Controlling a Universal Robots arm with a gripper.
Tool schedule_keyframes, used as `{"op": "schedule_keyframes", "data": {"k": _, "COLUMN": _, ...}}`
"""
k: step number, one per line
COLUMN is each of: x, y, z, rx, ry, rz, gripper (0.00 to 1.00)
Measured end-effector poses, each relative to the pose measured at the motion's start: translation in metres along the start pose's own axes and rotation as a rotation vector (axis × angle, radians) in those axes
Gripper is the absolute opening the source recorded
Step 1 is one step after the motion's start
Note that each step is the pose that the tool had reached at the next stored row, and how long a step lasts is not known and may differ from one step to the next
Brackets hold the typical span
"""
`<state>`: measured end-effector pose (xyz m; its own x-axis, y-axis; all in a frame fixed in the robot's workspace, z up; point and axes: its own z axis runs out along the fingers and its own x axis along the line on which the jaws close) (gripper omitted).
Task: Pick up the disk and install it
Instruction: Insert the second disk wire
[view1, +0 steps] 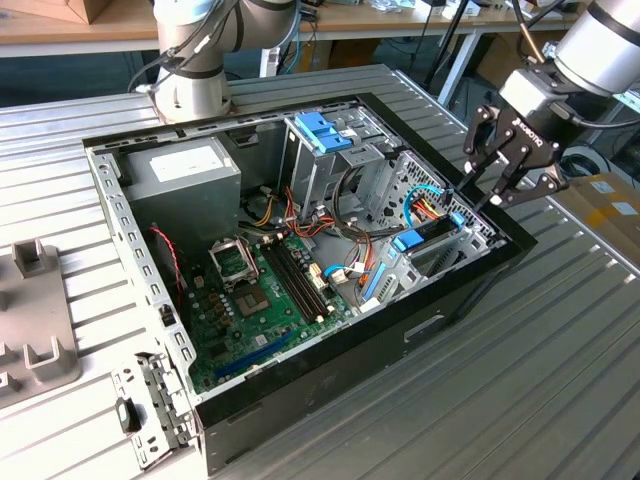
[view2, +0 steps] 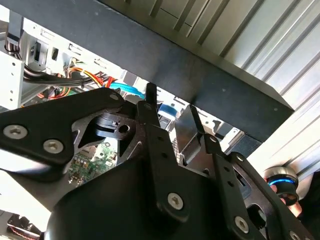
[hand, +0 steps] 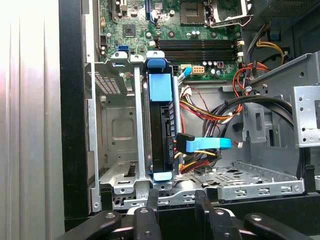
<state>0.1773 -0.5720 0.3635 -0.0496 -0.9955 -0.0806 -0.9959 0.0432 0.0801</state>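
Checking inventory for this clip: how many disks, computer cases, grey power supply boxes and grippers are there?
disk: 1
computer case: 1
grey power supply box: 1
gripper: 1
Total: 4

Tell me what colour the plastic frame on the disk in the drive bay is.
Light blue; the disk stands on edge in the metal bay, clearest in the first wrist view.

Disk mostly hidden in bay.

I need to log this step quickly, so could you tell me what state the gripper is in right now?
Gripper: open, holding nothing, poised above the case's edge near the disk standing in its bay.
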Motion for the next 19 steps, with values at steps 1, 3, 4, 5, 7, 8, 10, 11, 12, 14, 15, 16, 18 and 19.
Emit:
{"op": "schedule_keyframes", "data": {"k": 1, "x": -0.0002, "y": 0.0003, "z": -0.0028, "rx": 0.0001, "ry": 0.0002, "rz": 0.000, "gripper": 0.42}}
{"op": "schedule_keyframes", "data": {"k": 3, "x": -0.0009, "y": 0.0011, "z": -0.0084, "rx": 0.0006, "ry": 0.0001, "rz": 0.000, "gripper": 0.42}}
{"op": "schedule_keyframes", "data": {"k": 4, "x": -0.0011, "y": 0.0019, "z": -0.0102, "rx": 0.0011, "ry": 0.0001, "rz": 0.000, "gripper": 0.42}}
{"op": "schedule_keyframes", "data": {"k": 5, "x": -0.0012, "y": 0.0026, "z": -0.0114, "rx": 0.0014, "ry": 0.0001, "rz": 0.000, "gripper": 0.42}}
{"op": "schedule_keyframes", "data": {"k": 7, "x": -0.0012, "y": 0.0069, "z": -0.0123, "rx": 0.0030, "ry": -0.0002, "rz": 0.000, "gripper": 0.42}}
{"op": "schedule_keyframes", "data": {"k": 8, "x": -0.0013, "y": 0.0090, "z": -0.0122, "rx": 0.0034, "ry": -0.0001, "rz": 0.000, "gripper": 0.42}}
{"op": "schedule_keyframes", "data": {"k": 10, "x": -0.0015, "y": 0.0164, "z": -0.0116, "rx": 0.0047, "ry": -0.0002, "rz": 0.000, "gripper": 0.42}}
{"op": "schedule_keyframes", "data": {"k": 11, "x": -0.0014, "y": 0.0192, "z": -0.0114, "rx": 0.0050, "ry": -0.0001, "rz": 0.000, "gripper": 0.42}}
{"op": "schedule_keyframes", "data": {"k": 12, "x": -0.0014, "y": 0.0210, "z": -0.0113, "rx": 0.0052, "ry": -0.0001, "rz": 0.000, "gripper": 0.42}}
{"op": "schedule_keyframes", "data": {"k": 14, "x": -0.0013, "y": 0.0244, "z": -0.0109, "rx": 0.0056, "ry": 0.0001, "rz": 0.000, "gripper": 0.42}}
{"op": "schedule_keyframes", "data": {"k": 15, "x": -0.0015, "y": 0.0263, "z": -0.0108, "rx": 0.0058, "ry": 0.0005, "rz": 0.000, "gripper": 0.42}}
{"op": "schedule_keyframes", "data": {"k": 16, "x": -0.0015, "y": 0.0285, "z": -0.0106, "rx": 0.0060, "ry": 0.0007, "rz": 0.000, "gripper": 0.42}}
{"op": "schedule_keyframes", "data": {"k": 18, "x": -0.0017, "y": 0.0341, "z": -0.0102, "rx": 0.0065, "ry": 0.0009, "rz": 0.000, "gripper": 0.42}}
{"op": "schedule_keyframes", "data": {"k": 19, "x": -0.0016, "y": 0.0358, "z": -0.0101, "rx": 0.0065, "ry": 0.0009, "rz": 0.000, "gripper": 0.42}}
